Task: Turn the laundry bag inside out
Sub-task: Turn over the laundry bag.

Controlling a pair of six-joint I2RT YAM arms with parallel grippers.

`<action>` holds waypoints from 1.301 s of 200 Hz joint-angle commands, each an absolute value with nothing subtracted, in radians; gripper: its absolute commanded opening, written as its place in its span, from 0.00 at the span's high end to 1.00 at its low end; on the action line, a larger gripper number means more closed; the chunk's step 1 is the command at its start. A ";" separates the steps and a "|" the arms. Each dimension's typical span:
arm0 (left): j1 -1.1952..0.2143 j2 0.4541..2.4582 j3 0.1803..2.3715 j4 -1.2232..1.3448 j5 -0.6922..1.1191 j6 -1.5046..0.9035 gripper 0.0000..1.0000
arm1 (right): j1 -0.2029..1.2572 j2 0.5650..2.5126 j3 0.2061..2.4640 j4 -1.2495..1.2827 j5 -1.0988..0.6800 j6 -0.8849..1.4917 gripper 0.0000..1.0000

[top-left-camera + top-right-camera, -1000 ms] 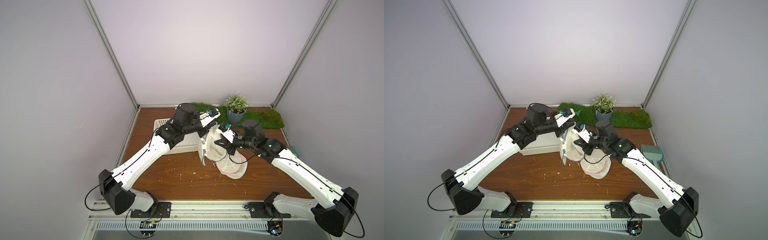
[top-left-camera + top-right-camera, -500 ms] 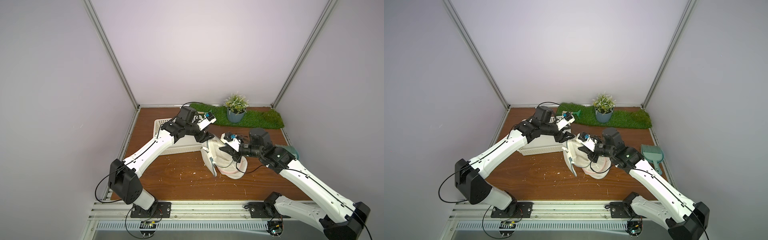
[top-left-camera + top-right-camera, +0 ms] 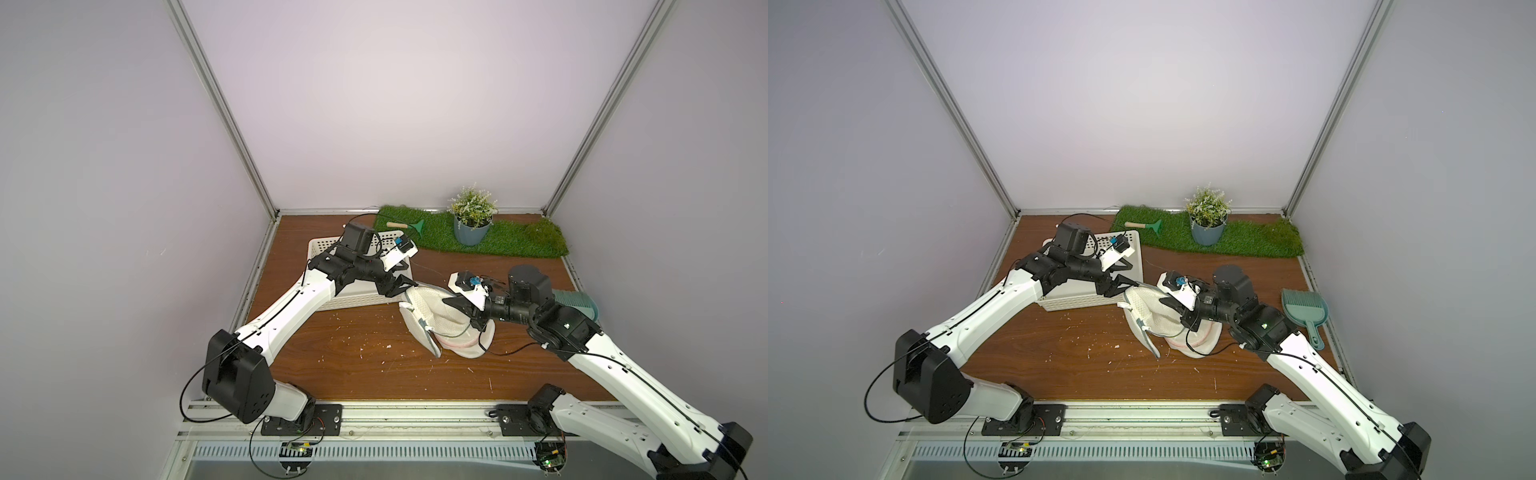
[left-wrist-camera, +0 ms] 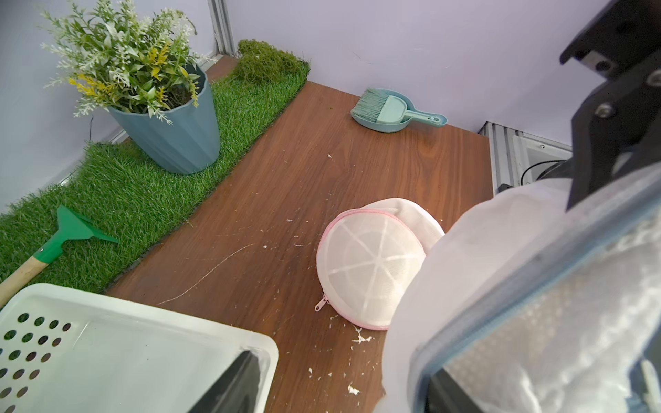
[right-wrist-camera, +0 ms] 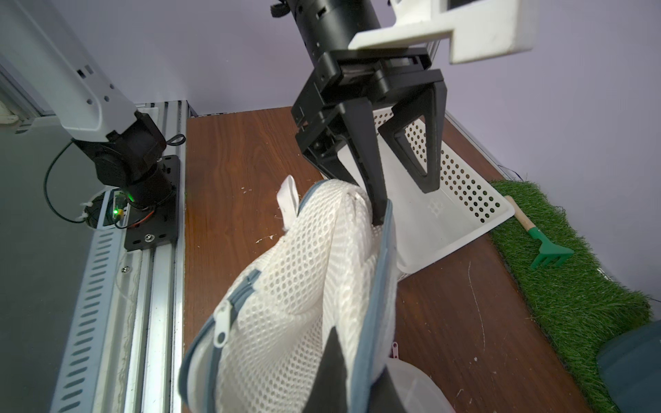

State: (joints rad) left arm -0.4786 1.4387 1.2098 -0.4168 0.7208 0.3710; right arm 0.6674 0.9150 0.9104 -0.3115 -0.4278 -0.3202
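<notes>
Laundry bag [image 3: 424,309]: 1, white mesh w/ grey-blue zip trim, at mid desk [image 3: 353,357]. It is bunched and mostly raised off the wood, and 1 white zip pull [image 5: 220,332] shows on its trim. Right hand [image 3: 455,305] is pinched together on the bag's mesh, w/ fabric draped round it. Left hand [image 5: 404,202] has its fingers apart. One fingertip [image 5: 379,214] touches the bag's trimmed rim and the other is clear of it. A 2nd mesh item, a round pink-trimmed pouch [image 4: 368,264], lies on the desk touching the bag's lower side, so 2 mesh bags in all. 1 white perforated basket [image 3: 357,299] sits just behind the left hand. Along the back wall is 1 grass mat [image 3: 511,243] carrying 1 potted plant [image 3: 471,224] + 1 green hand rake [image 3: 409,226]. 1 teal dustpan w/ brush [image 3: 1304,307] lies by the right wall. Small white scraps dot the desk.
</notes>
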 commanded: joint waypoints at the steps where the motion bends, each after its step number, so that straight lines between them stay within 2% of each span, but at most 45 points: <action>1: -0.420 1.439 1.128 -0.418 0.574 0.443 0.31 | 0.661 0.832 0.934 -0.161 -0.502 -0.291 1.00; 56: -0.419 1.246 0.896 -0.116 0.543 0.424 0.29 | 0.652 0.813 0.911 -0.132 -0.398 -0.264 1.00; 76: -0.419 1.202 0.838 -0.033 0.537 0.419 0.28 | 0.647 0.809 0.888 -0.078 -0.435 -0.224 1.00; 121: -0.419 1.202 0.765 0.058 0.518 0.407 0.28 | 0.635 0.812 0.824 0.102 -0.540 -0.117 1.00; 173: -0.421 1.208 0.702 0.199 0.577 0.338 0.31 | 0.633 0.810 0.777 0.240 -0.524 -0.048 1.00; 228: -0.420 1.088 0.690 0.237 0.308 0.357 0.32 | 0.631 0.803 0.766 0.092 -0.280 -0.173 1.00; 260: -0.419 1.051 0.734 0.187 0.176 0.415 0.32 | 0.631 0.816 0.758 0.047 -0.258 -0.208 1.00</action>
